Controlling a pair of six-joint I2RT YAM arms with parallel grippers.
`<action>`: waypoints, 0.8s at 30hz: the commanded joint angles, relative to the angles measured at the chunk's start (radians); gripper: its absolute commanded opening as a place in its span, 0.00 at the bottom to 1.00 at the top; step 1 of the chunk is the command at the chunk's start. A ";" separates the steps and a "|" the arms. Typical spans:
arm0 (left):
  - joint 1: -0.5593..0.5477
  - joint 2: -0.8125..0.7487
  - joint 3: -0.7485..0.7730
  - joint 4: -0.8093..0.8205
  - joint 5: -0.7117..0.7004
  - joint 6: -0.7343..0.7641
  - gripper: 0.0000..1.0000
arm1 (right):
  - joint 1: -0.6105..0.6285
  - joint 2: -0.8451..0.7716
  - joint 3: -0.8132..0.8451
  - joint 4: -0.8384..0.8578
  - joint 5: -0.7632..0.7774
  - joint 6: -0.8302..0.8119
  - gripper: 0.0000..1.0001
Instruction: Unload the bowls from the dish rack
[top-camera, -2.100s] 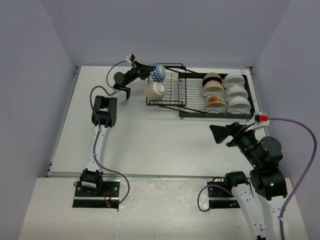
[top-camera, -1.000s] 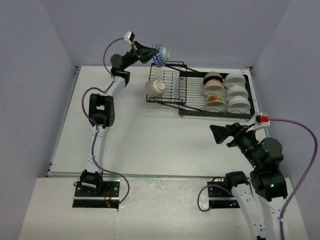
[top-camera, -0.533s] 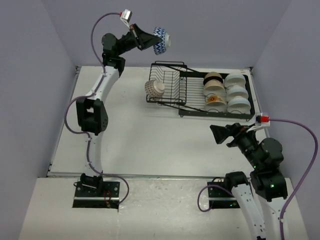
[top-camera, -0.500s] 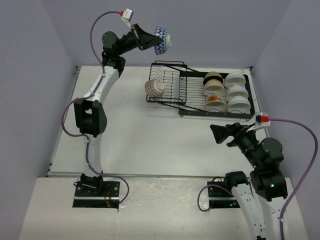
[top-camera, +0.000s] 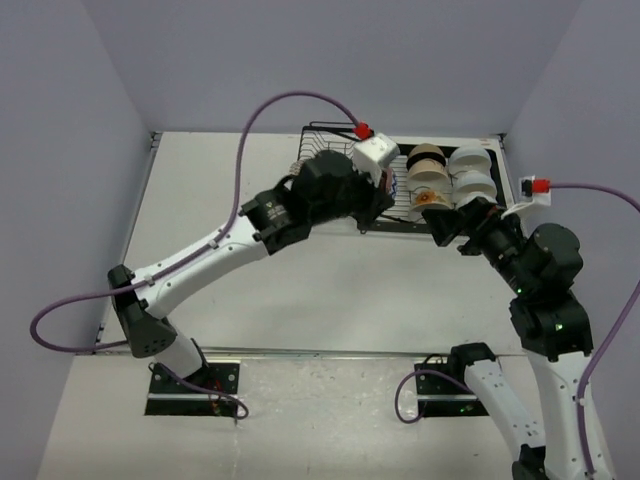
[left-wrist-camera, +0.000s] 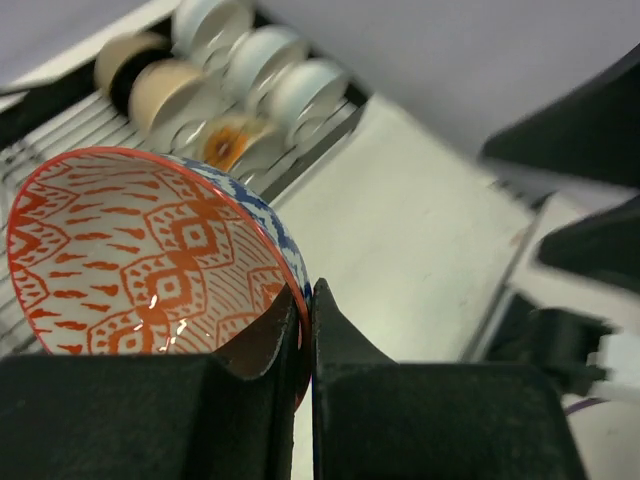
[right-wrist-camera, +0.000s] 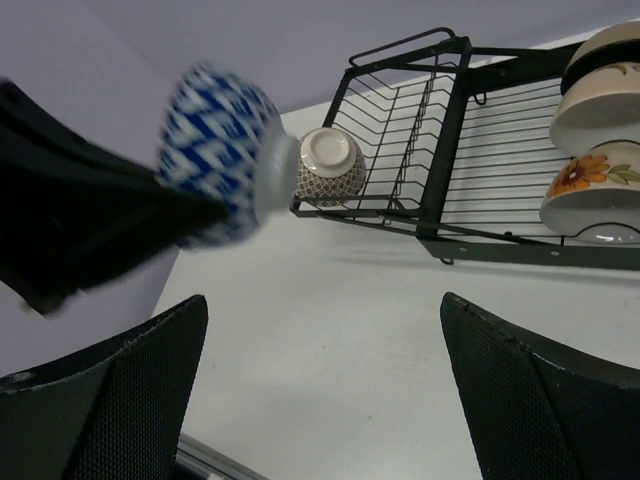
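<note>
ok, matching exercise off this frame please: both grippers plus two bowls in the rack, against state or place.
Things:
1. left gripper
2. right gripper
3. brown-patterned bowl
4. orange-floral bowl

States or places:
A. on the flat tray part of the dish rack
B. open, holding nothing
C. shut on the rim of the blue-and-red bowl
D. on its side at the slotted end of the rack

Pairs: 1-C, 2-B, 3-D, 4-A
</note>
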 joint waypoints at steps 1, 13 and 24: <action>-0.122 -0.011 -0.064 -0.226 -0.559 0.189 0.00 | 0.004 0.080 0.115 -0.045 0.020 -0.013 0.98; -0.473 -0.133 -0.475 -0.379 -0.518 0.358 0.00 | 0.027 0.324 0.068 -0.165 -0.184 -0.172 0.70; -0.499 -0.122 -0.452 -0.331 -0.284 0.437 0.00 | 0.414 0.453 -0.052 -0.221 -0.057 -0.249 0.64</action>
